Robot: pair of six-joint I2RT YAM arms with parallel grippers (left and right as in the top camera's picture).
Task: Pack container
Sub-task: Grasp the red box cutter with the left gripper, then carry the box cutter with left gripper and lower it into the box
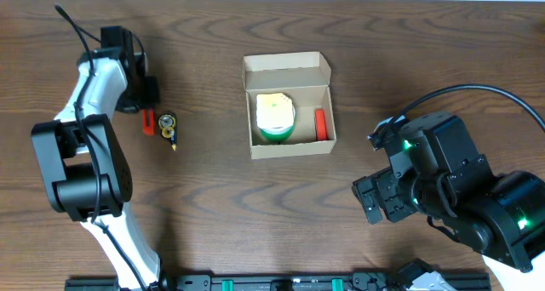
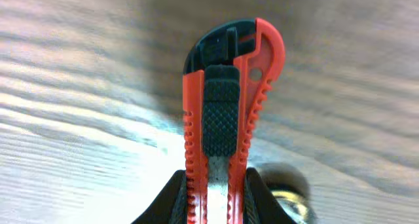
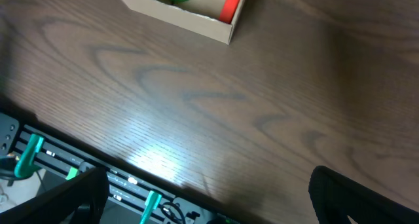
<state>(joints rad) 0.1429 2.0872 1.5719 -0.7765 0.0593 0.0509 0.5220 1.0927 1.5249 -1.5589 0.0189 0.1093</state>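
Observation:
The container (image 1: 289,145) is an open tan cardboard box at the table's middle, its flap lid folded back. Inside lie a green and cream tape roll (image 1: 275,116) and a red item (image 1: 320,125). Its corner also shows in the right wrist view (image 3: 219,29). My left gripper (image 2: 219,201) is shut on a red and black utility knife (image 2: 226,112), at the table's left in the overhead view (image 1: 146,121). My right gripper (image 3: 206,198) is open and empty above the table's front right, away from the box.
A small black and yellow object (image 1: 168,126) lies just right of the knife; it also shows blurred in the left wrist view (image 2: 288,194). A black rail with green parts (image 3: 78,162) runs along the table's front edge.

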